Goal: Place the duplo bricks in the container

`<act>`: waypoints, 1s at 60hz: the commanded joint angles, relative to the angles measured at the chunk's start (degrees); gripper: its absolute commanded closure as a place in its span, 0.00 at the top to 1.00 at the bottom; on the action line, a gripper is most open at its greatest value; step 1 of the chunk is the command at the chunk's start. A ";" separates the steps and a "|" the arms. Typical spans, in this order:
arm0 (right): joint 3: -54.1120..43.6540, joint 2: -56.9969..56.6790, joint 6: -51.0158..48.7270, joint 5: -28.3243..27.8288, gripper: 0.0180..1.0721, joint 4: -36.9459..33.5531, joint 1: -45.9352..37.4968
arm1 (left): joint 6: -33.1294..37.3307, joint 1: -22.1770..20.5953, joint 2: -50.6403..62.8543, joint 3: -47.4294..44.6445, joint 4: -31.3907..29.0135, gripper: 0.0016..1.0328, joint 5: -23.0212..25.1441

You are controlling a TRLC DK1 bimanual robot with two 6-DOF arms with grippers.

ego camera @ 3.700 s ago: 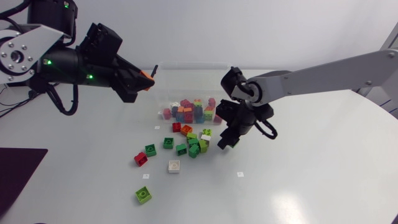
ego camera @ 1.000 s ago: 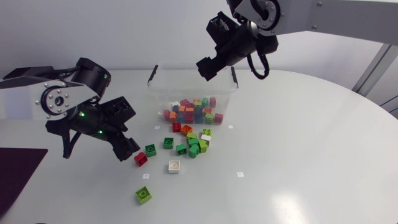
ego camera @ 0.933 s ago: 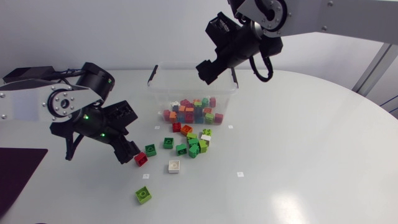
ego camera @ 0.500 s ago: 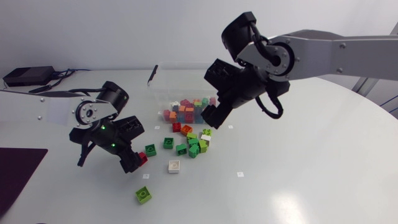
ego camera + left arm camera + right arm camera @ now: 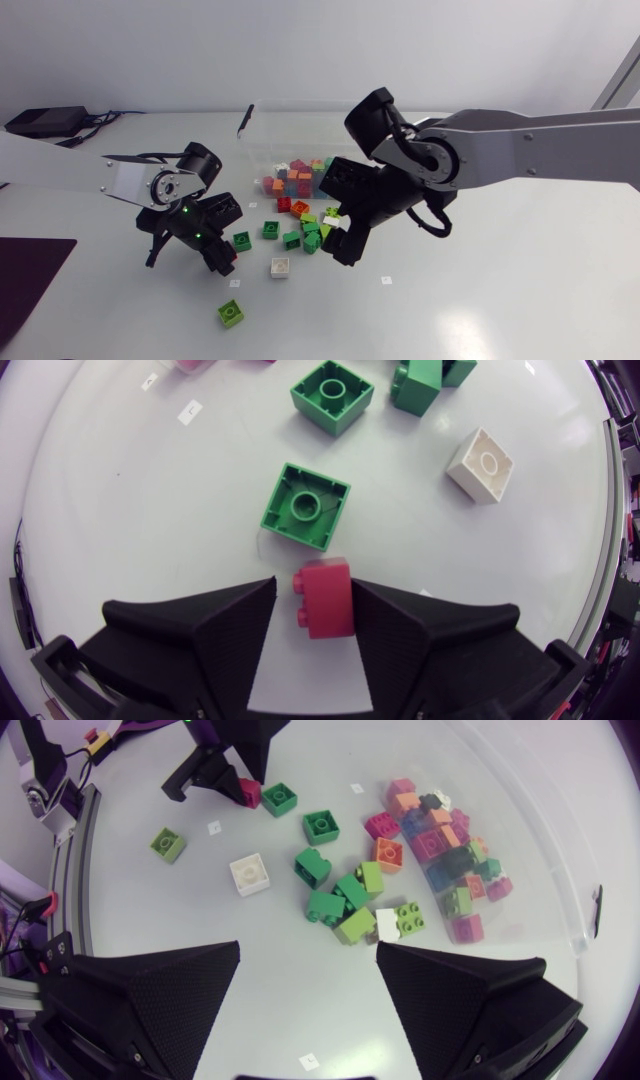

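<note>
Left gripper (image 5: 313, 585) released, straddling the red brick (image 5: 325, 600) on the desk (image 5: 140, 520); right gripper (image 5: 308, 947) released above loose bricks (image 5: 352, 890).

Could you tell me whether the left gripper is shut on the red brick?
Open: the red brick sits inside the left gripper, with a gap beside one finger.
</note>
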 commanded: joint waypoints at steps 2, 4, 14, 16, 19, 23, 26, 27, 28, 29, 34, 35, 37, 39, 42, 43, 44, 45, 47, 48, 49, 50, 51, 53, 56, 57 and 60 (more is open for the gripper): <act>-0.47 0.59 -2.97 -1.61 0.94 -0.23 1.06 | -1.11 -0.23 0.01 0.14 0.20 0.37 0.35; -0.20 1.12 -3.67 -1.70 0.94 -0.49 1.33 | -1.02 -0.23 -0.86 -0.13 0.11 0.36 0.35; 2.61 5.51 -5.61 -2.40 0.94 -3.22 3.08 | -0.58 0.64 -4.82 -1.27 -0.50 0.35 0.35; 3.05 6.30 -5.87 -2.40 0.94 -3.39 3.70 | -0.41 0.82 -5.52 -1.62 -0.50 0.35 0.35; 3.66 7.36 -5.96 -2.40 0.94 -3.57 4.58 | -0.23 1.26 -6.75 -2.06 -0.68 0.35 0.53; 5.25 9.29 -6.05 -2.40 0.94 -4.27 5.81 | 0.29 2.14 -9.04 -2.50 -1.64 0.35 1.41; 6.12 10.34 -6.13 -2.40 0.94 -4.62 6.34 | 0.38 2.58 -10.53 -2.94 -2.00 0.35 1.76; 6.56 10.96 -6.13 -2.40 0.94 -4.80 6.69 | 0.47 2.93 -11.15 -3.03 -2.08 0.35 1.93; 7.00 11.40 -6.22 -2.40 0.94 -4.98 6.95 | 0.47 3.02 -11.32 -3.12 -2.08 0.35 1.93; 7.35 11.75 -6.31 -2.40 0.94 -5.15 7.13 | 0.65 3.19 -11.94 -3.29 -2.26 0.35 2.20; 9.11 13.60 -6.40 -2.31 0.94 -5.94 8.01 | 0.73 3.54 -13.34 -4.08 -2.52 0.35 2.99; 9.29 13.86 -6.49 -2.22 0.94 -5.85 8.18 | 0.73 3.54 -13.34 -4.26 -2.52 0.35 2.99; 9.73 14.21 -6.49 -2.14 0.94 -5.85 8.36 | 0.73 3.28 -13.34 -4.61 -2.52 0.35 3.08; 10.25 14.65 -6.49 -2.14 0.94 -5.94 8.45 | 0.73 2.84 -13.34 -5.14 -2.52 0.36 3.08; 10.96 15.00 -6.49 -2.14 0.94 -6.56 8.71 | 0.21 2.49 -12.64 -5.14 -2.08 0.37 3.08; 11.05 15.09 -6.49 -2.14 0.94 -6.73 8.71 | 0.12 2.49 -12.38 -5.05 -2.00 0.38 3.08; 11.13 15.09 -6.49 -2.14 0.94 -6.73 8.80 | 0.12 2.49 -12.20 -5.05 -1.91 0.38 3.08; 11.13 15.09 -6.49 -2.05 0.94 -6.82 8.80 | 0.12 2.49 -11.41 -4.70 -1.91 0.40 3.08; 11.22 15.09 -6.40 -2.05 0.94 -7.09 8.89 | 0.12 2.49 -10.62 -4.52 -2.00 0.50 3.08; 11.22 15.09 -6.40 -2.05 0.94 -7.09 8.89 | 0.12 2.58 -10.27 -4.35 -2.00 0.57 3.08; 11.13 15.09 -6.40 -2.05 0.94 -7.17 8.89 | 0.12 2.67 -9.83 -4.26 -2.00 0.67 3.08; 11.13 15.00 -6.40 -2.05 0.94 -7.26 8.89 | 0.12 2.67 -9.30 -4.17 -1.91 0.75 3.08; 11.05 15.00 -6.40 -2.05 0.94 -7.26 8.97 | 0.21 2.67 -9.04 -4.08 -2.00 0.81 3.08; 10.69 14.83 -6.40 -2.05 0.94 -7.26 8.97 | 0.47 2.84 -8.25 -3.73 -2.00 0.87 3.08; 10.34 14.65 -6.31 -1.96 0.94 -7.26 8.97 | 0.73 3.11 -7.54 -3.38 -1.91 0.94 3.08; 10.25 14.65 -6.31 -1.96 0.94 -7.26 8.97 | 0.73 3.28 -7.46 -3.29 -1.91 0.94 3.08; 9.99 14.65 -6.31 -1.96 0.94 -7.26 9.06 | 1.09 3.54 -7.28 -3.20 -1.64 0.95 3.08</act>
